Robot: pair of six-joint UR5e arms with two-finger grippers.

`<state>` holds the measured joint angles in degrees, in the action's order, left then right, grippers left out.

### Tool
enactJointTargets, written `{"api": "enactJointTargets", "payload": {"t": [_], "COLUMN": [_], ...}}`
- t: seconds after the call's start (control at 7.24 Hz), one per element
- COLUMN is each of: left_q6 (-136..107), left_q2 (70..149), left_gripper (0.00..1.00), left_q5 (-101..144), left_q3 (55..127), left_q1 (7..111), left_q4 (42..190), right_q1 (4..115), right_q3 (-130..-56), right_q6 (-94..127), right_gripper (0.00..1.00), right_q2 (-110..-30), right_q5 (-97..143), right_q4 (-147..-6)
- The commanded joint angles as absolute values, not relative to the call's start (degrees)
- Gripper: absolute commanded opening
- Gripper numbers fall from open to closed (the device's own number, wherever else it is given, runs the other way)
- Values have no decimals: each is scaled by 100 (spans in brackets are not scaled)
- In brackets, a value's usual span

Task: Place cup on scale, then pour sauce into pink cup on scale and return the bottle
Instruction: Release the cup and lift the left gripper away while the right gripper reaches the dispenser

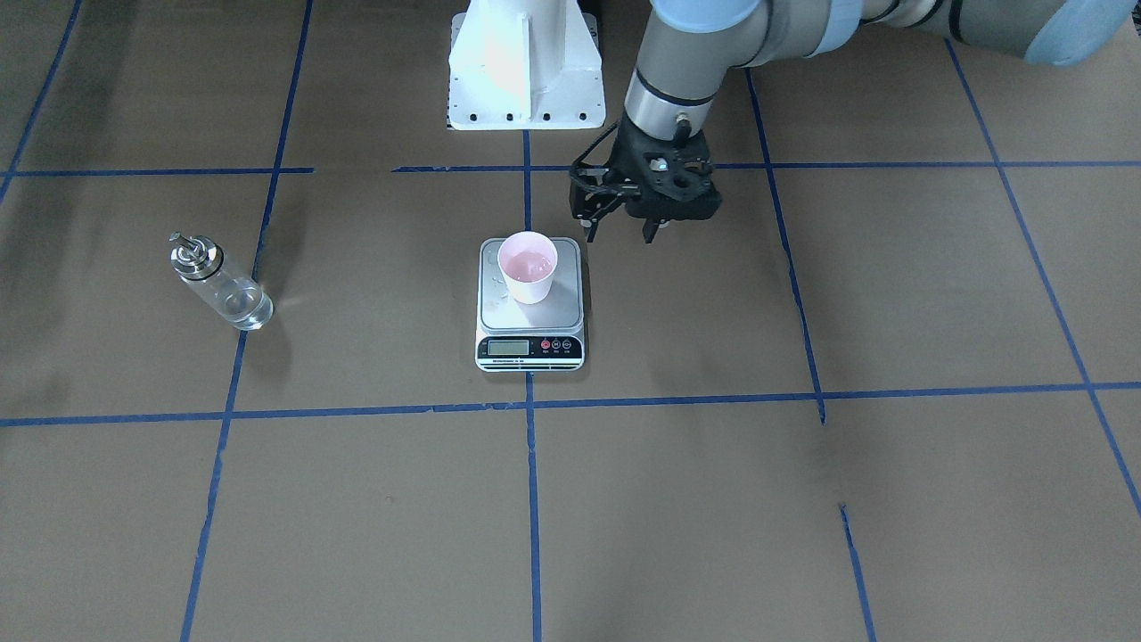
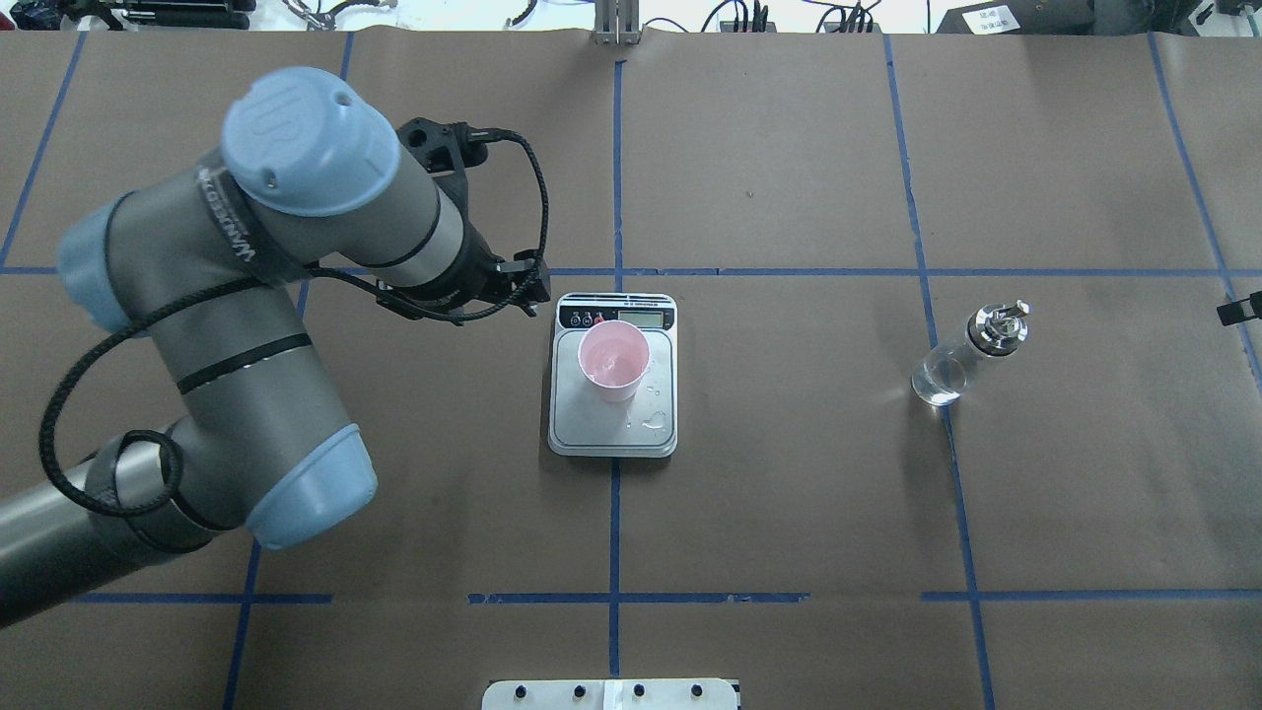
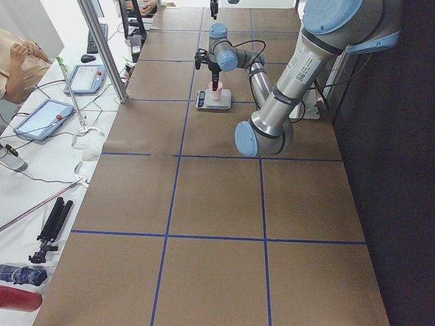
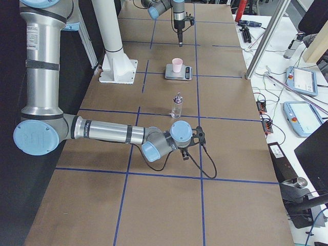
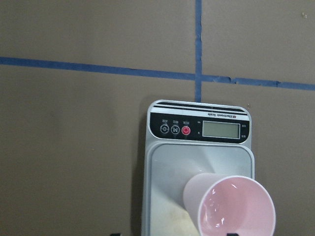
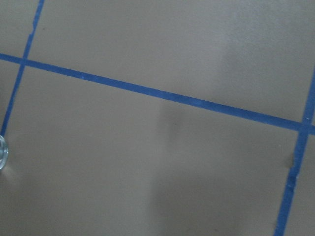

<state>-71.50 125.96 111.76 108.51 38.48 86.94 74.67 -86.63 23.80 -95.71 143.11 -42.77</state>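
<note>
The pale pink cup [image 1: 528, 266] stands upright on the scale [image 1: 531, 334], towards the robot's side of the steel platform, with a glossy wet look inside. It also shows in the overhead view [image 2: 613, 360] and the left wrist view [image 5: 231, 209]. My left gripper [image 1: 621, 230] is open and empty, well above the table just beside the scale's rear corner on my left. The glass bottle [image 1: 218, 281] with its metal spout stands upright on the table, far out on my right, and nothing holds it. My right gripper [image 2: 1238, 311] is above the table beyond the bottle; its jaws stand open.
A few drops lie on the scale platform [image 2: 651, 424]. The white robot base [image 1: 526, 67] stands behind the scale. Blue tape lines grid the brown table. The bottle's base rim [image 6: 2, 152] sits at the left edge of the right wrist view.
</note>
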Motion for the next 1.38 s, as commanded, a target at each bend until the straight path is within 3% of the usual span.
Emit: {"api": "enactJointTargets", "payload": {"t": [0.0,0.28,0.55,0.97,1.24], "left_q6": [-6597,-6208,-6056,-5898,-5898], "left_q2": [12148,11788,11742,11742,11742], "left_gripper": [77,77,77,80,80], "left_q5": [11153,11153,11084,10749,10749], "left_q3": [11039,11030,10934,10899,10864], "left_q1": [4279,4525,4597,4623,4632], "left_q4": [8693,8719,8736,8806,8921], "right_q1": [6054,4578,3958,3000,2308], "right_q3": [-8701,-9382,-9885,-11315,-11487], "right_q6": [4700,5332,5877,5906,5906], "right_gripper": [100,100,100,100,100], "right_q2": [-9861,-9940,-9967,-10239,-10642], "right_q5": [13101,11775,11192,8928,7515], "right_q4": [-1706,-1459,-1494,-3226,-3507]}}
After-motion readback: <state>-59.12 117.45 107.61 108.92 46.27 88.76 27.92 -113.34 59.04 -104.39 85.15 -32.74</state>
